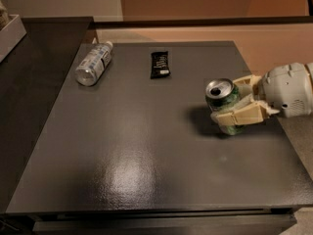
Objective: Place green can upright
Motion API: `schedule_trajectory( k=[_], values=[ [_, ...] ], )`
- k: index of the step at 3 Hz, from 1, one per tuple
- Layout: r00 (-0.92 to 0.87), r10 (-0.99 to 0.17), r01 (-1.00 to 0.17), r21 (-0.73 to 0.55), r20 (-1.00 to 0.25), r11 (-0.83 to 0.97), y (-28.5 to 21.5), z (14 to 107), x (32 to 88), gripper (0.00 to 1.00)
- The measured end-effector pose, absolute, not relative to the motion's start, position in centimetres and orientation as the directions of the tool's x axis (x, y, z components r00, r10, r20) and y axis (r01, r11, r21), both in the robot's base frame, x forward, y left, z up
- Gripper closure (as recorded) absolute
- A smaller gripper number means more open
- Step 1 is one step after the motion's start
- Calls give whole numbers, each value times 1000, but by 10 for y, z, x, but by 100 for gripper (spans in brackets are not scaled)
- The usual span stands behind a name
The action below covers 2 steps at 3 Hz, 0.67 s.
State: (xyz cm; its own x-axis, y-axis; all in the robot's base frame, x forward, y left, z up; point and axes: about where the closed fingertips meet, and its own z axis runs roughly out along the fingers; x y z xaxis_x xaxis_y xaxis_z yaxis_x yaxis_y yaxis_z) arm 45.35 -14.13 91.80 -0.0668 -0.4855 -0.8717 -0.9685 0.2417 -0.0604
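Observation:
The green can (225,105) is near the right side of the dark table (146,146), nearly upright and leaning slightly, silver top with pull tab facing up and towards me. My gripper (234,104) comes in from the right. Its pale fingers (240,116) are closed around the can's body, one in front and one behind. The can's base is at or just above the table top; I cannot tell if it touches.
A clear plastic bottle (93,63) with a white label lies on its side at the back left. A flat black snack wrapper (159,64) lies at the back middle. A white tray edge (11,33) is at the far left. The table's right edge is close to the can.

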Motion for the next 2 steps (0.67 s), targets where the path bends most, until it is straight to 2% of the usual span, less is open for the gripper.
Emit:
schedule_trajectory(
  k=[2],
  values=[
    [-108,-290,-959,23,-951,281,-168,911,469,100]
  ],
)
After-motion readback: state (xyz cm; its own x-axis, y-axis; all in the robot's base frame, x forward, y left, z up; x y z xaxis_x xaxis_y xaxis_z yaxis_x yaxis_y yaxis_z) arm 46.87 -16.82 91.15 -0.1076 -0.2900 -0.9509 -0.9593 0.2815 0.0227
